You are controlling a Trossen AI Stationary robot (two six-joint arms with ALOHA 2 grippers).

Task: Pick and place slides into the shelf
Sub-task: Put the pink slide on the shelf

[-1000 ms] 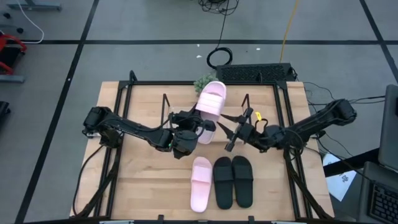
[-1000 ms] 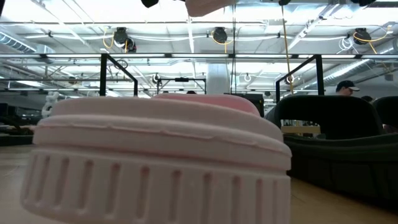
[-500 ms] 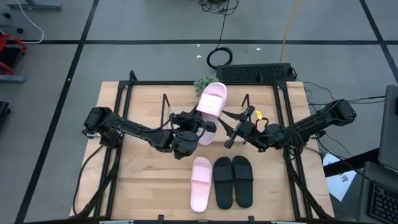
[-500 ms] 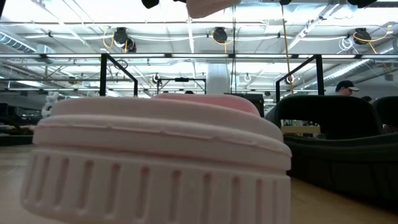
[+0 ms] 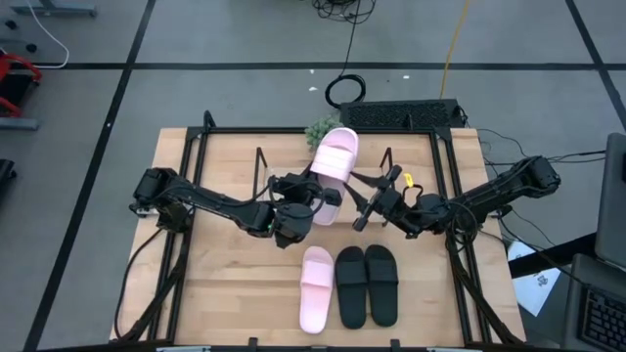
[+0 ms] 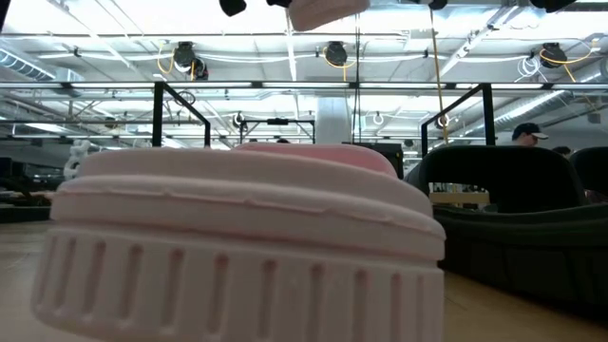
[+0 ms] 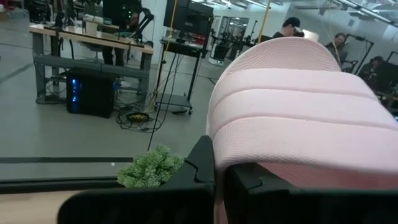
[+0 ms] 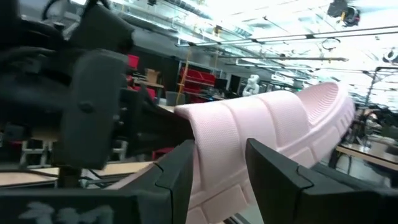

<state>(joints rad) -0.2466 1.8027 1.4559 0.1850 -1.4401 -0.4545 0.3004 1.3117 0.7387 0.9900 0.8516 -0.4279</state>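
One light pink slide (image 5: pixel 334 168) is lifted over the middle of the table, above the shelf, whose thin black rod frame (image 5: pixel 261 168) stands to its left. It also shows at the top of the low view (image 6: pixel 328 9). My left gripper (image 5: pixel 311 203) is shut on it from the left. My right gripper (image 5: pixel 358 211) is part open around it from the right. The other pink slide (image 5: pixel 316 286) and the black pair (image 5: pixel 367 285) lie sole-down on the tabletop near the front edge. My left gripper pinches a thin edge of the pink slide just below its wide strap (image 7: pixel 217 163) between its two shut fingers. It comes level from the table's left. The slide is lifted clear, its far end toward the table's far edge. My right gripper has the side of the pink slide at the strap (image 8: pixel 219 163) between its two fingers (image 8: pixel 177 171). It comes roughly level from the table's right, at the slide's near half. The ribbed sole (image 8: pixel 323 102) runs away beyond the fingers, clear of the table.
A small green plant (image 5: pixel 320 128) stands at the table's far edge behind the shelf, also in the left wrist view (image 7: pixel 149 168). A second rod frame (image 5: pixel 387 161) stands right of the lifted slide. In the low view the pink slide on the table (image 6: pixel 237 237) fills the foreground.
The lifted pink slide has turned a little, its far end swinging slightly toward the table's right. Both grippers stay at it, in place.
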